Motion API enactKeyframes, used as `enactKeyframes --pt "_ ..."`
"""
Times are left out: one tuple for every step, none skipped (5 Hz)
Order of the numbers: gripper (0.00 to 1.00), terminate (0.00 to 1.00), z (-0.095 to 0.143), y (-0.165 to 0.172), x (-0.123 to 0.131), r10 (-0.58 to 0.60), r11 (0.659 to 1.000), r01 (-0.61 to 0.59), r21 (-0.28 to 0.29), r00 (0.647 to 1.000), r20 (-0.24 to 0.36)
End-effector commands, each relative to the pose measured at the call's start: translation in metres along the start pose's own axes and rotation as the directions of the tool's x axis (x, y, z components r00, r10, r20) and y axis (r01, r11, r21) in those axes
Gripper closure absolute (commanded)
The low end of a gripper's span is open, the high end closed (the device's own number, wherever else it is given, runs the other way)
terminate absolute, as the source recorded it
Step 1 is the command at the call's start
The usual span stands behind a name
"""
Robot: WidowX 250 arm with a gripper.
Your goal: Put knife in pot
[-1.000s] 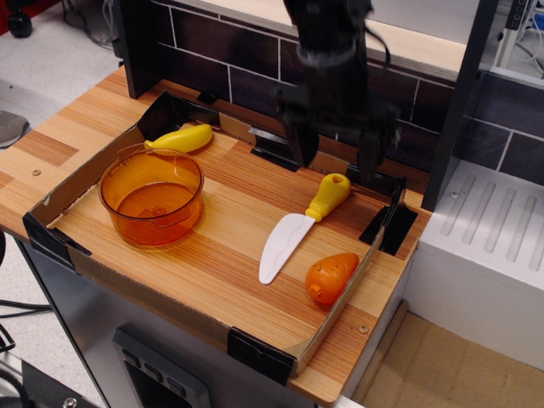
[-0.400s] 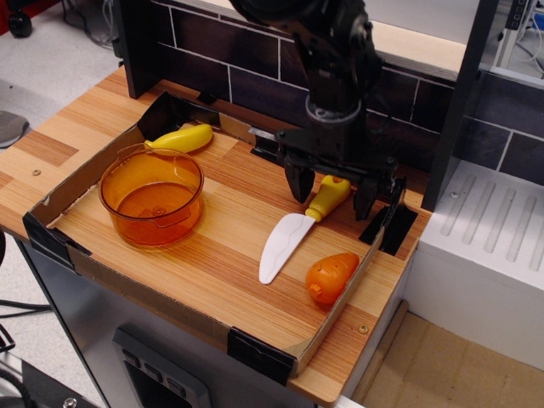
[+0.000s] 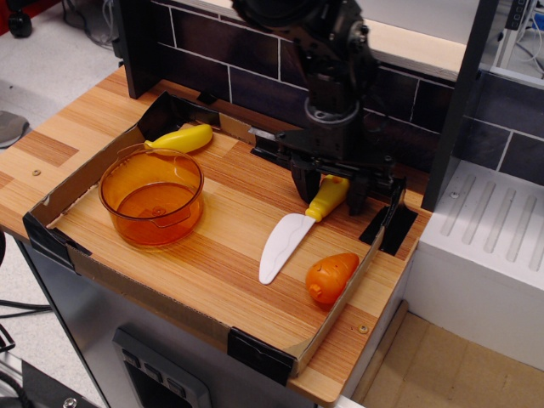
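A dark tiled wall [image 3: 229, 51] is seen behind a wooden counter [image 3: 51, 153], on which a shallow tray [image 3: 212, 255] with low cardboard sides and black corner brackets is set; a white ridged unit [image 3: 493, 246] is placed beyond the counter's right edge. The pot [image 3: 152, 196], round, translucent orange and straight-walled, is located toward the tray's left edge, upright, with nothing visible inside it. A yellow banana-like toy [image 3: 181, 138] is laid near the tray's far left corner, just behind the pot and apart from it. The knife [image 3: 299, 222] is laid flat toward the tray's right side, its white blade directed at the near edge and its yellow handle directed at the far right corner; it is well apart from the pot. An orange carrot-like toy [image 3: 330, 277] is placed beside the blade, close to the tray's right edge. The black arm is lowered from above at the far right of the tray, and the gripper [image 3: 330, 189] is positioned at the knife's handle, with one finger [image 3: 305, 184] shown on the left of the handle and the other on its right. The jaws are drawn in close on both sides of the handle, but whether the handle is actually clamped cannot be told. The knife is shown resting on the tray floor.
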State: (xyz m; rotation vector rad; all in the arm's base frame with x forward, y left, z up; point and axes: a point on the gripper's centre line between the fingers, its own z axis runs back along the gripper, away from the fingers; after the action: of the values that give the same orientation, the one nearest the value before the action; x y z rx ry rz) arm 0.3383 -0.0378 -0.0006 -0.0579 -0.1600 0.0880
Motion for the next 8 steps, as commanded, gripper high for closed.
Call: enactKeyframes --pt "1.00 0.00 0.034 0.006 0.010 -0.010 1.000 0.011 -0.008 1.000 0.010" --pt "1.00 0.00 0.072 0.011 0.016 0.017 1.000 -0.016 -0.019 0.998 0.057" --pt "1.00 0.00 0.095 0.018 0.018 0.037 0.999 -0.034 -0.042 0.996 0.080" --pt "1.00 0.00 0.105 0.036 0.017 0.074 0.997 -0.074 0.001 0.997 0.019" --pt "1.00 0.00 0.109 0.058 0.005 0.112 0.989 -0.103 0.106 0.991 -0.079" --pt "1.00 0.00 0.126 0.086 0.001 0.143 0.986 -0.131 0.106 0.983 -0.114" --pt "1.00 0.00 0.124 0.106 -0.010 0.124 0.990 -0.117 0.079 0.988 -0.095" --pt "1.00 0.00 0.106 0.122 -0.026 0.080 0.995 -0.075 0.063 0.994 -0.078"
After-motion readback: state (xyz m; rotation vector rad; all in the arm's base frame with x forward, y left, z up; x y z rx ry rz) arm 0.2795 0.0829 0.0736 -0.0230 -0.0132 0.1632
